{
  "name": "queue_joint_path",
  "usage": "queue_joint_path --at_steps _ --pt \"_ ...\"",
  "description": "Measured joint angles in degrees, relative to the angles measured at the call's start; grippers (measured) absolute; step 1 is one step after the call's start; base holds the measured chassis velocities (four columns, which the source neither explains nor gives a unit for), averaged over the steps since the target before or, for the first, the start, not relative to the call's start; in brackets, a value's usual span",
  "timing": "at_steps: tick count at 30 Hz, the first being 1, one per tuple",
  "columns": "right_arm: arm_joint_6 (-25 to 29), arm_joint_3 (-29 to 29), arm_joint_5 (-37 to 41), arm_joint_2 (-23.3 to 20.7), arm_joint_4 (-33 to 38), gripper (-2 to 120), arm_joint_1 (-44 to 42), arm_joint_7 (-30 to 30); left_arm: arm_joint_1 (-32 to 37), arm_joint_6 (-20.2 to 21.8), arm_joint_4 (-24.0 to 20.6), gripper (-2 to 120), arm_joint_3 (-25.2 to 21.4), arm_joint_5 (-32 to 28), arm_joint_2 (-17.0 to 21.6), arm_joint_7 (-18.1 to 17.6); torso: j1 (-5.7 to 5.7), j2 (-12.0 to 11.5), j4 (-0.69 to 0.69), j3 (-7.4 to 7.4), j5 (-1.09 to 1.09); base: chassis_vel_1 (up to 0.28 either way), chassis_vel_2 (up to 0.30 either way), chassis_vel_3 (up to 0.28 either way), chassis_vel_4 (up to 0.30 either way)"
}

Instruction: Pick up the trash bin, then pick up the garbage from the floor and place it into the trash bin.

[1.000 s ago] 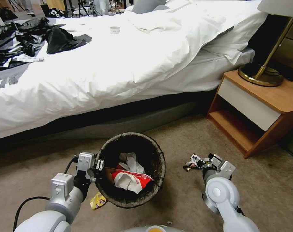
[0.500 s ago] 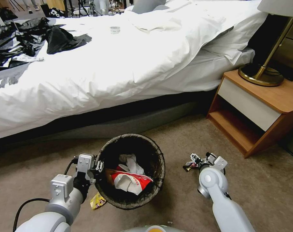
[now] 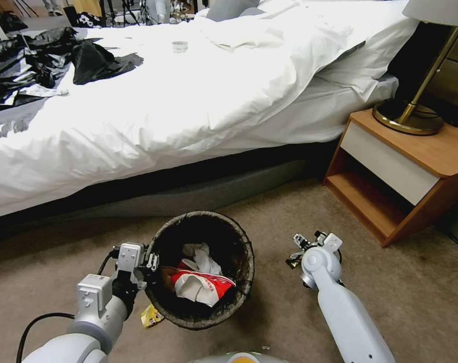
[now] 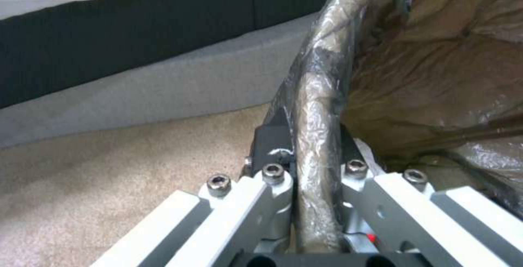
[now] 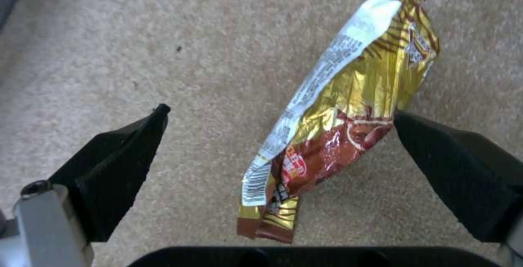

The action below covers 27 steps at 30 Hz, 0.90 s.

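The trash bin [image 3: 203, 269] is held up just over the carpeted floor [image 3: 269, 212] in front of the bed [image 3: 188, 101], with the left gripper [image 4: 316, 165] at its near-left rim, fingers [image 4: 272, 144] clamped on the bag-covered rim, 1 outside and 1 inside. Inside the bin lie a crushed red-and-white carton [image 3: 201, 285] and white tissue [image 3: 201, 254]. The step in hand looks like the pickup of the gold snack wrapper [image 5: 349, 107], which lies flat on the carpet to the right of the bin, near the nightstand [image 3: 405, 166]. The right gripper [image 5: 278, 156] hangs just above it with its 2 fingers spread wide apart; the wrapper sits between them, closer to 1 finger than the other. The next move likely calls for lowering onto the carpet and closing on the thin foil, which may slip or crumple. A second yellow wrapper [image 3: 152, 315] lies on the floor beside the bin's near-left base.
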Motion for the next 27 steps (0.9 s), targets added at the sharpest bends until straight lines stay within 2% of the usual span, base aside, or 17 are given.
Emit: queue_joint_path --at_steps 27 --pt "3.46 -2.56 -0.18 0.08 -8.75 100 3.98 0.30 -0.33 0.08 0.00 1 -0.03 -0.41 0.34 -0.05 0.00 0.00 0.00 0.00 0.01 0.000 0.000 0.000 0.000"
